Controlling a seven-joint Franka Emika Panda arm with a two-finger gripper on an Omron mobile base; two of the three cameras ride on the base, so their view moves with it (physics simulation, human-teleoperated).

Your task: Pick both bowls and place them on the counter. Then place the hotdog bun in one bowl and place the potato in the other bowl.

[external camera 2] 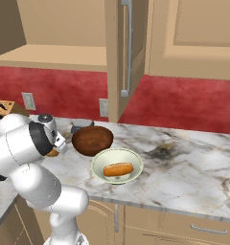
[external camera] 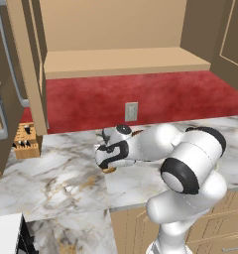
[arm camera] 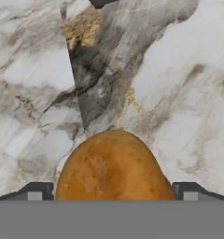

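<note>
Potato (arm camera: pixel 113 165) between spread gripper (arm camera: pixel 112 192) fingertips, contact unclear, over marble counter (arm camera: pixel 179 93); no readable writing.

Arm folded low, elbow raised, wrist bent down toward 12 o'clock. Gripper (arm camera: pixel 113 190) pointed at counter, fingers (arm camera: pixel 35 191) spread at 9 and 3 o'clock.

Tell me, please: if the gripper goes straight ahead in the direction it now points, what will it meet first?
Most likely the potato: in the hand view it sits between the two fingertips of the gripper, on the marble counter. How much gap remains is unclear.
</note>
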